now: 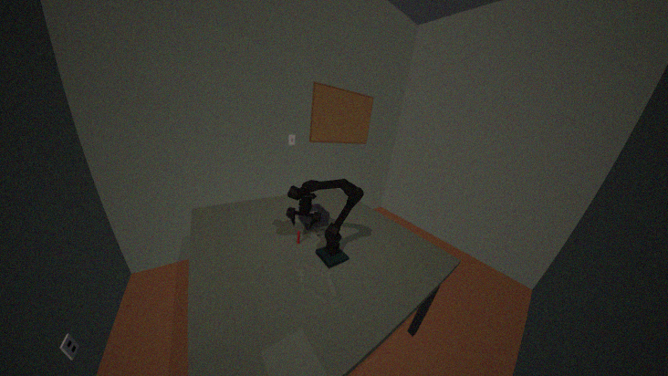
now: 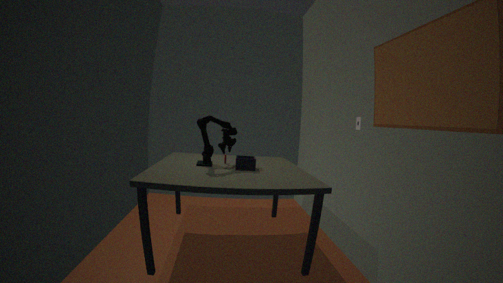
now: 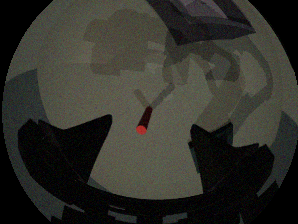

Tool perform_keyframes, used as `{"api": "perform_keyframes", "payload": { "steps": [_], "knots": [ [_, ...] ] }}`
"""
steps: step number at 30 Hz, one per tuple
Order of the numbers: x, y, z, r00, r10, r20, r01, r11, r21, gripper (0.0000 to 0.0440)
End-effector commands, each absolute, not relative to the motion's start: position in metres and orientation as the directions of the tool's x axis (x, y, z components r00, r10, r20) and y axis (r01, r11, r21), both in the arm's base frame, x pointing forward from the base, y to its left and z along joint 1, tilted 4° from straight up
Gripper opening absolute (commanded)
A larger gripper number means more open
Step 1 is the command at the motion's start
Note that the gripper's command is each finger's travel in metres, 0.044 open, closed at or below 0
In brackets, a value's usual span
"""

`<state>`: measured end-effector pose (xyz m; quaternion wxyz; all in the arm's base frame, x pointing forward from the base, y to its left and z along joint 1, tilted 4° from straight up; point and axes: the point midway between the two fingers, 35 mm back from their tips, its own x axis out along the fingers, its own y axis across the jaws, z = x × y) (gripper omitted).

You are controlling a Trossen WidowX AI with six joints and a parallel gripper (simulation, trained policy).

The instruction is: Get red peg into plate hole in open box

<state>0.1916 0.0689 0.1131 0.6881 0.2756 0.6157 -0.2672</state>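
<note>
The red peg point(image 1: 297, 237) point(image 2: 225, 159) point(image 3: 145, 118) stands upright on the table, with its round top facing the wrist camera. My gripper point(image 1: 300, 226) point(image 2: 226, 152) point(image 3: 152, 123) is wide open and empty, pointing down. It hangs above the peg, which shows between the two fingers in the wrist view, a little nearer the left one. The dark purple-grey open box point(image 1: 322, 213) point(image 2: 245, 163) point(image 3: 215, 31) stands beside the peg, partly behind the gripper in the top view. Only its near part shows in the wrist view; the hole in its plate is out of sight.
The arm's base point(image 1: 331, 257) point(image 2: 204, 163) stands on the pale table point(image 1: 243, 280) point(image 2: 281, 179), near the peg and on the other side of it from the box. Arm shadows fall across the table around the peg and box. The room is dim.
</note>
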Motion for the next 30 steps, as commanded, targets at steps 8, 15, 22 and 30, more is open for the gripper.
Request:
{"api": "perform_keyframes", "payload": {
  "steps": [8,15,22,30],
  "knots": [
    [0.189,0.080,0.061,0.091,-0.049,-0.995,0.794,0.607,0.043,0.0440],
    [0.188,0.085,0.034,0.111,-0.043,-0.993,0.826,0.559,0.068,0.0412],
    [0.176,0.082,0.020,0.060,-0.035,-0.998,0.860,0.510,0.033,0.0252],
    [0.175,0.084,0.023,0.022,0.006,-1.000,0.864,0.503,0.022,0.0042]
  ]
}}
